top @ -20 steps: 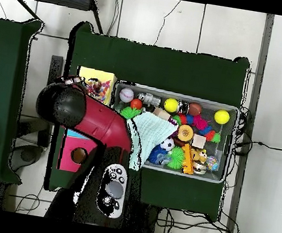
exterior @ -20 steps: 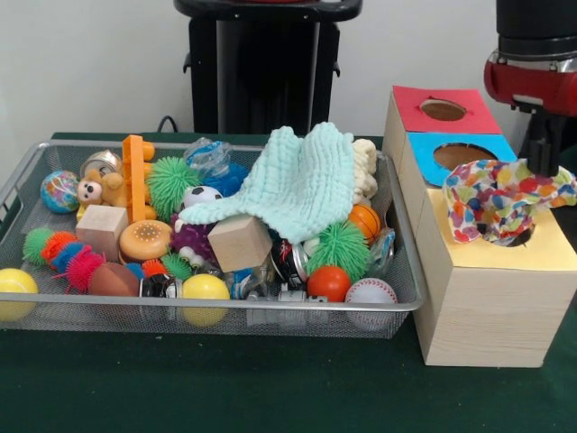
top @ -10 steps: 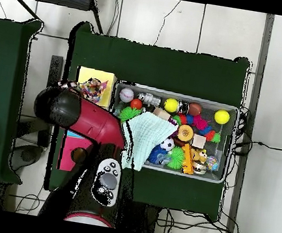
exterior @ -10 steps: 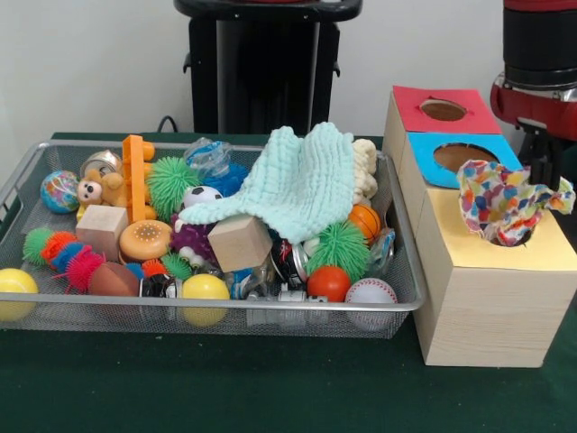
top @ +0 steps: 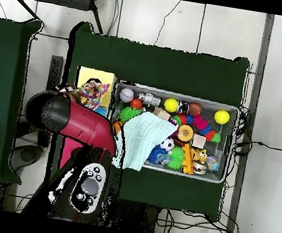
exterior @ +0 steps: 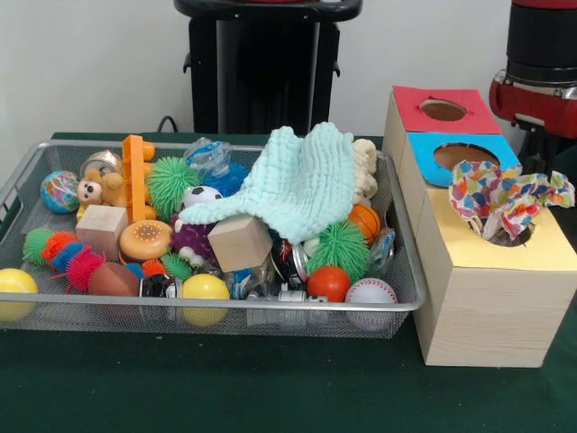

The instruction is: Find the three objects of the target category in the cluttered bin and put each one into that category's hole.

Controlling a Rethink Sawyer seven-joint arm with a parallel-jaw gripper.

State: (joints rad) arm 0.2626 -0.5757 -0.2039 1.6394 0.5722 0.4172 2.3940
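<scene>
Up at the right edge of the front view, the red and black arm [exterior: 541, 81] comes down behind the wooden box [exterior: 487, 289], and the gripper is hidden there, so whether it is clenched or released cannot be told. Just in front of the arm, a polka-dot cloth [exterior: 505, 203] sits bunched in the round hole [exterior: 505, 236] of the box's yellow top [exterior: 532, 257], its edges flaring up and out over the rim. In the overhead view the same cloth [top: 92, 93] lies on the yellow top, just beside the arm's red shell [top: 71, 118].

Behind the yellow top come the blue top [exterior: 464, 158] and the red top [exterior: 442, 110], each with its own hole uncovered. The box stands just beside the right rim of the wire basket [exterior: 397, 305], with only a thin gap between them.

Inside the basket a mint green cloth [exterior: 302, 185] drapes over the heaped toys, and balls press up to the front rim, with wooden blocks farther back. Bare green surface [exterior: 225, 388] runs wide along the front of both basket and box.
</scene>
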